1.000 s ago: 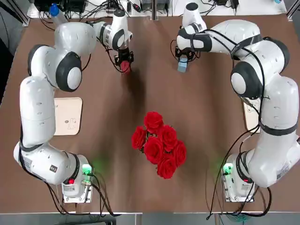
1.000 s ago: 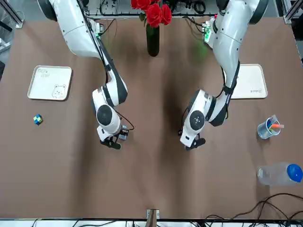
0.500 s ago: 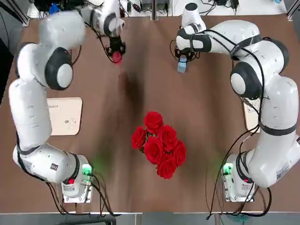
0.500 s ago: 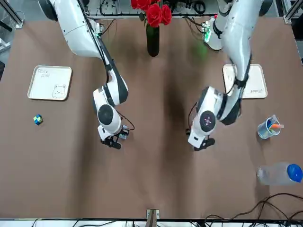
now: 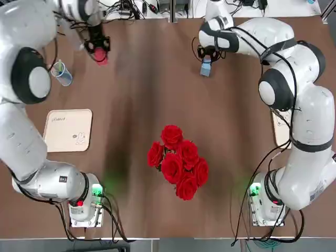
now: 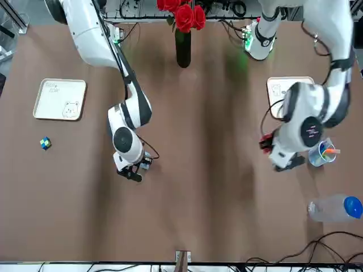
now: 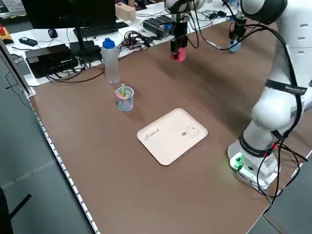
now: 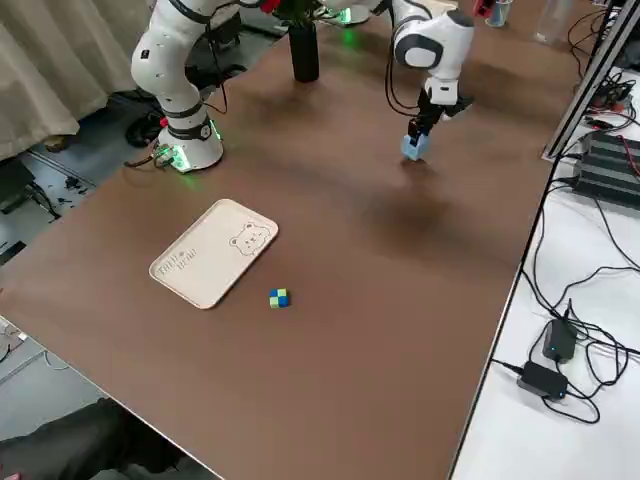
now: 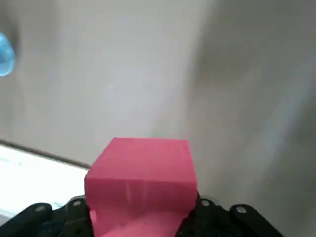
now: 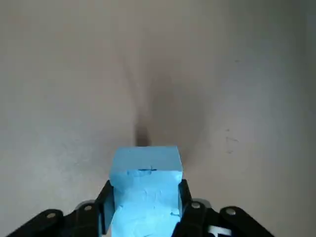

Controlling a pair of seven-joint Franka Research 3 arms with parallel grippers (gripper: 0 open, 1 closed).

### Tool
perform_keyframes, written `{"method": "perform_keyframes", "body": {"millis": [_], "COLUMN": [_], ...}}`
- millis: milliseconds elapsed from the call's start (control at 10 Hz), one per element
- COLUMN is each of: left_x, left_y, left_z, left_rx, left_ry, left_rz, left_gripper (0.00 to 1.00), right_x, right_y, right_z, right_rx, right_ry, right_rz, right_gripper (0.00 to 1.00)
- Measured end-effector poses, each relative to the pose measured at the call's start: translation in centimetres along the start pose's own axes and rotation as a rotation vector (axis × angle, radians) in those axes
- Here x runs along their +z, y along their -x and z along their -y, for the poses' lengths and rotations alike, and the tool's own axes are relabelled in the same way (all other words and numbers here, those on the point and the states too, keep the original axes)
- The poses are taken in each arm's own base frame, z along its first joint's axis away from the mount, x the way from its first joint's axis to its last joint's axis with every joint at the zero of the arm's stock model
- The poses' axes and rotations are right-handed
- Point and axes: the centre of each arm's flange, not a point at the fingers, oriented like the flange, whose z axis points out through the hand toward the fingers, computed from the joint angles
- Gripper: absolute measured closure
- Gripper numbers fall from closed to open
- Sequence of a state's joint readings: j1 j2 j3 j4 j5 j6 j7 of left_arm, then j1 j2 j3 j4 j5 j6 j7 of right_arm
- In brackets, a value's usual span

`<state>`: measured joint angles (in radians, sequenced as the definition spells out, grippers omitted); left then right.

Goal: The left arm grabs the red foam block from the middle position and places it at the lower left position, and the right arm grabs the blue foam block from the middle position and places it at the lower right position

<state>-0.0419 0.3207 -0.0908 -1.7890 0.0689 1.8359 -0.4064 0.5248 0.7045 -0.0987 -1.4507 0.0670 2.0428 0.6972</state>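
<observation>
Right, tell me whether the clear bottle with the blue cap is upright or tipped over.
Upright: the bottle stands on its base, cap on top.

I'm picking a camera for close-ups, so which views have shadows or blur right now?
Left wrist: soft broad shadow, plain table, red block; right wrist: dark smudge of shadow beyond blue block; right side: blurry shadow below that block; top: green glow by both arm bases.

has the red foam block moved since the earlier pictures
Yes: in the top view, the red foam block, held by the left gripper, has shifted leftward, away from the roses.
</observation>
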Motion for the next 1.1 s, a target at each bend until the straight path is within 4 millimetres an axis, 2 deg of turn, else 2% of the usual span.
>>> {"method": "perform_keyframes", "body": {"millis": [200,300,400,600,700,800,900,1100], "left_x": [2.0,3.7,5.7,10.2,11.8,13.3,15.0,19.4], "left_y": [1.3,1.8,2.1,3.1,3.7,4.2,4.3,4.1], "left_z": [8.1,12.1,15.7,21.6,24.0,26.0,27.5,29.6], "left_rx": [-0.007,-0.014,-0.014,0.025,0.06,0.109,0.156,0.211], "left_ry": [0.006,0.015,0.031,0.049,0.033,0.033,0.041,0.032], "left_rz": [0.063,0.102,0.144,0.208,0.229,0.247,0.26,0.283], "left_gripper": [0.37,0.37,0.37,0.37,0.37,0.37,0.37,0.37], "right_x": [-3.4,-6.6,-10.4,-17.3,-19.7,-21.2,-21.9,-22.0], "right_y": [-1.7,-3.3,-5.0,-7.6,-8.7,-9.5,-10.3,-11.5], "right_z": [-1.5,-3.6,-6.7,-16.0,-20.9,-25.3,-29.1,-36.5], "right_rx": [0.031,0.066,0.093,0.101,0.078,0.04,-0.022,-0.212], "right_ry": [0.011,0.005,-0.004,-0.007,-0.01,-0.008,-0.006,-0.01], "right_rz": [-0.016,-0.053,-0.092,-0.085,-0.065,-0.041,-0.016,0.027], "right_gripper": [0.46,0.46,0.47,0.47,0.47,0.47,0.47,0.47]}}
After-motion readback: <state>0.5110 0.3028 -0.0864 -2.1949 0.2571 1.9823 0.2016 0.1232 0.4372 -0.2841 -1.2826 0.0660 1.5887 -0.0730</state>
